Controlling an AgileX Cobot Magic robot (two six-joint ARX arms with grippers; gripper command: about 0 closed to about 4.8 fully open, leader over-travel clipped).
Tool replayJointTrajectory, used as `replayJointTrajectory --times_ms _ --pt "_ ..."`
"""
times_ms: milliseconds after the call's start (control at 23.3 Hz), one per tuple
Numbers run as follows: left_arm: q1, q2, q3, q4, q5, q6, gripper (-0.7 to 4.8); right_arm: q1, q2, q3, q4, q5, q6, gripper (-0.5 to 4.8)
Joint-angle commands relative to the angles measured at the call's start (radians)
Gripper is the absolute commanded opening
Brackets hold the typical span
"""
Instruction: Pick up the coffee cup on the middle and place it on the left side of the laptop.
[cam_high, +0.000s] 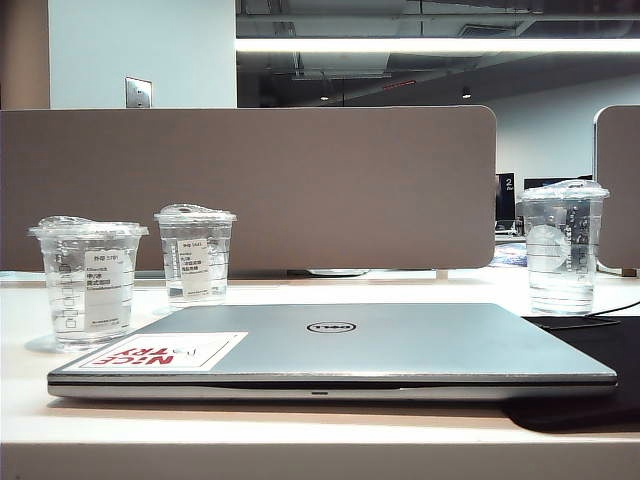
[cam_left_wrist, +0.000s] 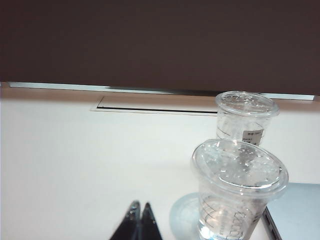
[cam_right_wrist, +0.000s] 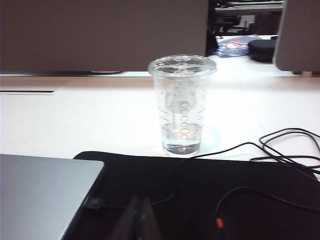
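The coffee cup (cam_high: 195, 254) is a small clear lidded cup with a white label, standing behind the laptop's far left corner, between two other cups. The left wrist view shows the coffee cup (cam_left_wrist: 246, 116) as the farther of two cups. The silver Dell laptop (cam_high: 335, 350) lies closed at the table's front, and its corners show in both wrist views (cam_left_wrist: 296, 212) (cam_right_wrist: 42, 192). My left gripper (cam_left_wrist: 140, 206) is shut and empty, low over bare table short of both cups. My right gripper (cam_right_wrist: 139, 201) is shut and empty over the black mat. Neither gripper shows in the exterior view.
A twin clear cup (cam_high: 88, 285) (cam_left_wrist: 239, 187) stands left of the laptop, nearer than the coffee cup. A taller clear cup (cam_high: 563, 245) (cam_right_wrist: 182, 102) stands at the right, beyond a black mat (cam_right_wrist: 210, 190) crossed by cables (cam_right_wrist: 280, 150). A grey partition (cam_high: 250, 185) closes the back.
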Motion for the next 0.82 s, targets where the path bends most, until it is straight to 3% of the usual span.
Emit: replayJointTrajectory --times_ms 43,129,172,344,559,817 --pt "0.001 0.0 0.003 0.012 0.003 -0.002 -0.05 0.171 -0.001 -0.004 0.001 0.121 0.001 -0.05" --pt "0.001 0.0 0.003 0.012 0.003 -0.002 -0.05 0.331 -0.001 -0.004 -0.003 0.112 0.001 -0.05" --pt "0.001 0.0 0.003 0.012 0.003 -0.002 -0.05 0.364 -0.002 -0.004 -0.003 0.109 0.0 -0.05" --pt "0.001 0.0 0.003 0.011 0.002 -0.002 -0.05 0.349 -0.002 -0.004 -0.001 0.088 -0.02 -0.05" --pt "0.001 0.0 0.003 0.011 0.011 -0.002 -0.05 0.106 -0.002 -0.004 0.041 0.081 0.017 -0.05" --pt "0.001 0.0 0.003 0.011 0.011 -0.002 -0.05 -0.103 -0.002 -0.004 0.053 0.0 0.032 -0.05"
